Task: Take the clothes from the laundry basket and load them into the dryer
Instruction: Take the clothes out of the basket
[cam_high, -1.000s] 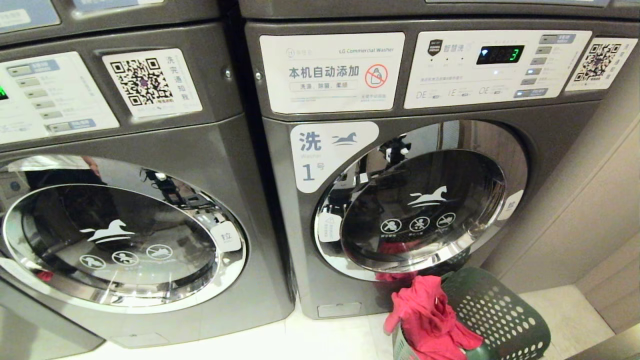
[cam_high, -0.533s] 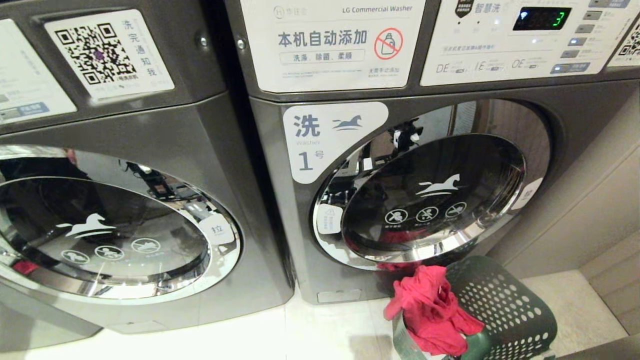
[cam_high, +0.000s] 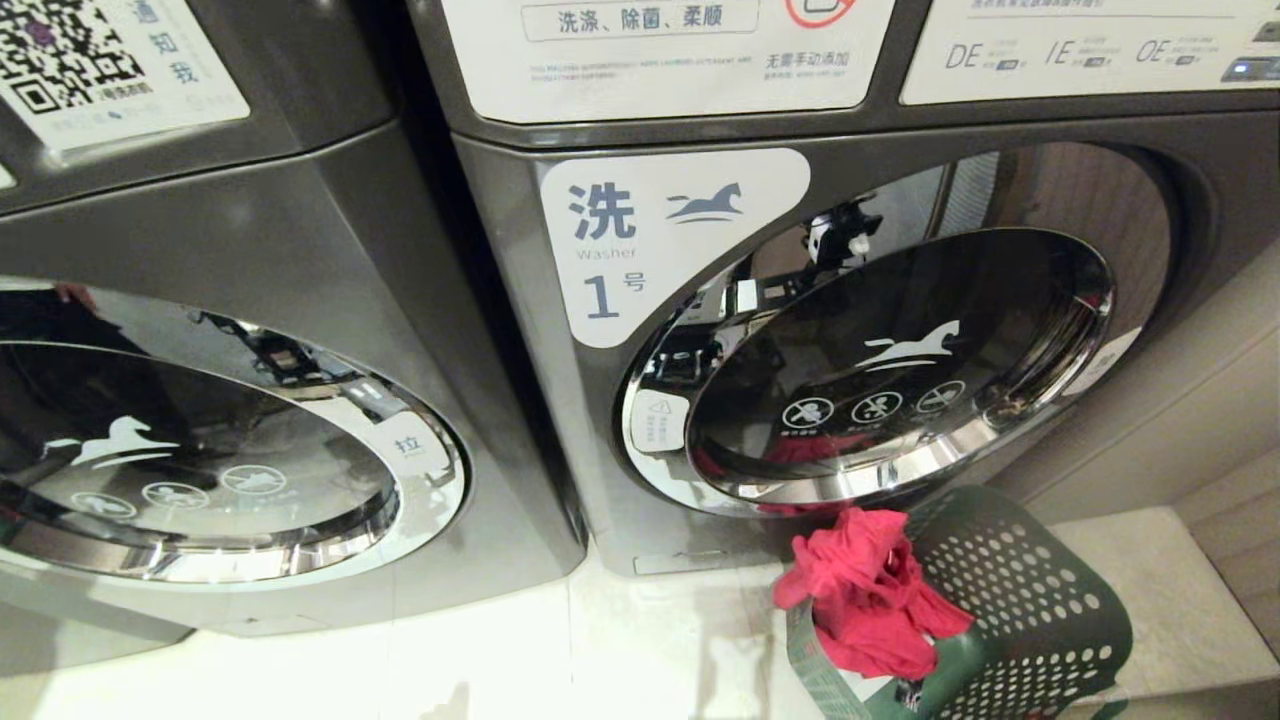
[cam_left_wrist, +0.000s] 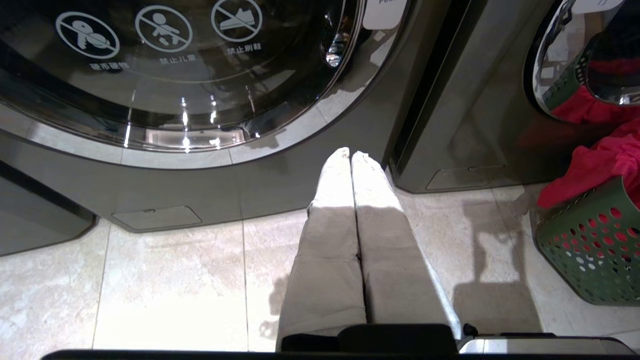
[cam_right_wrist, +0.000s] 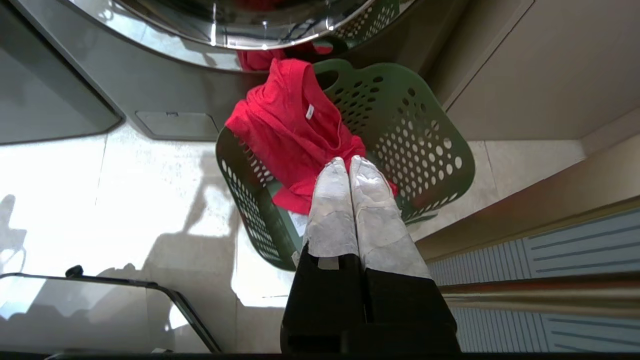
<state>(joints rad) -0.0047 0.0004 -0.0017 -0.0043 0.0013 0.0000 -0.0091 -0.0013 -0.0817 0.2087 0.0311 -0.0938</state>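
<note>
A green perforated laundry basket (cam_high: 1030, 620) stands on the floor in front of the right-hand machine, a washer (cam_high: 880, 370), whose round door is shut. Red clothes (cam_high: 865, 590) hang over the basket's left rim. In the right wrist view my right gripper (cam_right_wrist: 349, 161) hovers above the basket (cam_right_wrist: 410, 130) and the red clothes (cam_right_wrist: 290, 125), shut with nothing in it. My left gripper (cam_left_wrist: 350, 154) is shut too, held over the floor in front of the left machine; the basket (cam_left_wrist: 590, 240) is off to its side. Neither gripper appears in the head view.
A second machine (cam_high: 230, 440) with its door shut stands to the left. Light tiled floor (cam_high: 500, 650) lies in front of both. A beige wall panel (cam_high: 1180, 400) closes in the right side next to the basket.
The whole head view has shifted: the camera has tilted down and come closer, so the control panels slid up mostly out of the picture. The basket, clothes and doors stay put.
</note>
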